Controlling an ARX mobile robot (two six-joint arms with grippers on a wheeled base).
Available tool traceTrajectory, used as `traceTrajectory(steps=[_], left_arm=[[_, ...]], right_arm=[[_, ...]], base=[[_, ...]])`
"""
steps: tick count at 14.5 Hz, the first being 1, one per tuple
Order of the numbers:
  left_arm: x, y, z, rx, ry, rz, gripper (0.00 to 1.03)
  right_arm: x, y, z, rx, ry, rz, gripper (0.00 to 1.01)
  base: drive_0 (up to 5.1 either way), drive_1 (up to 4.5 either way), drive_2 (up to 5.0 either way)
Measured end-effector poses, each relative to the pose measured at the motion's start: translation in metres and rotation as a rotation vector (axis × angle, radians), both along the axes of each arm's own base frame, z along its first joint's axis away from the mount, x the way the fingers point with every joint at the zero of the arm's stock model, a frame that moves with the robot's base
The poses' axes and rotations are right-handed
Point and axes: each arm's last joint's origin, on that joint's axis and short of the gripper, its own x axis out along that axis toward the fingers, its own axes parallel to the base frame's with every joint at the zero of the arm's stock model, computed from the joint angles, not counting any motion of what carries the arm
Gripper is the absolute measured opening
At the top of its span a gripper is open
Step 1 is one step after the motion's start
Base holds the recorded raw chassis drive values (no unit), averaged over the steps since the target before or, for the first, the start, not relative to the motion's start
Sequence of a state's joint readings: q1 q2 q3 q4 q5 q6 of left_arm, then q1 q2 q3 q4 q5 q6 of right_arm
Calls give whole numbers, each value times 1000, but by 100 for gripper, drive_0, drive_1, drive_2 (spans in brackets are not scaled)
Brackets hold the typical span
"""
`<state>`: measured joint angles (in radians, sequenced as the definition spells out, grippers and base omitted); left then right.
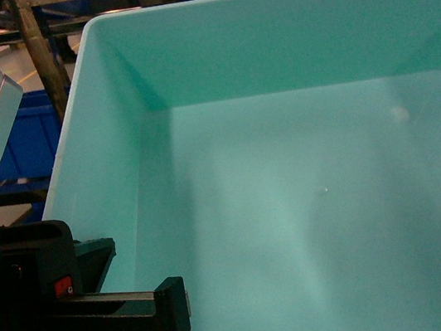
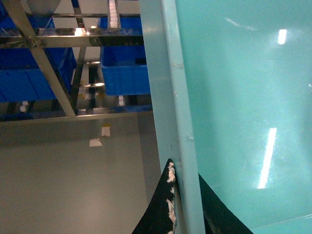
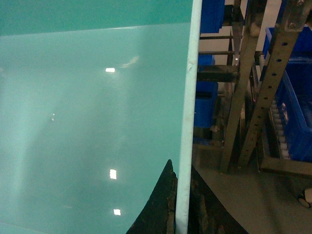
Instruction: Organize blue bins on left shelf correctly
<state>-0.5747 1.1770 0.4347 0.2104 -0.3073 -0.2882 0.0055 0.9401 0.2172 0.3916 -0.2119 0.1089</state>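
Observation:
A light turquoise blue bin (image 1: 304, 161) fills most of the head view, empty and held close in front of me. My left gripper (image 1: 140, 296) is shut on its left wall, one finger (image 1: 172, 307) inside. In the left wrist view the left gripper (image 2: 187, 204) pinches the rim, with the bin's inside (image 2: 243, 97) to the right. My right gripper (image 3: 181, 204) is shut on the opposite wall, with the bin's inside (image 3: 97, 122) to its left. The right gripper is out of the head view. The left shelf's steel frame (image 2: 44, 63) stands behind the bin.
Royal-blue bins (image 2: 124, 68) sit on the steel rack, one also at the left of the head view (image 1: 27, 137). More perforated uprights (image 3: 273, 83) and a dark blue bin (image 3: 297, 97) stand on the right. Grey floor (image 2: 73, 185) lies below.

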Motion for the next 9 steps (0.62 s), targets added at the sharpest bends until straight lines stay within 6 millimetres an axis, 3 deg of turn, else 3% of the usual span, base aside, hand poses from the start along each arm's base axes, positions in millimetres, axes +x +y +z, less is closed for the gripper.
traceTrajectory(steps=[9], left_arm=[[0,0,0,1,2,0,2]], right_arm=[[0,0,0,0,3,0,2]], base=[[9,435,-416]])
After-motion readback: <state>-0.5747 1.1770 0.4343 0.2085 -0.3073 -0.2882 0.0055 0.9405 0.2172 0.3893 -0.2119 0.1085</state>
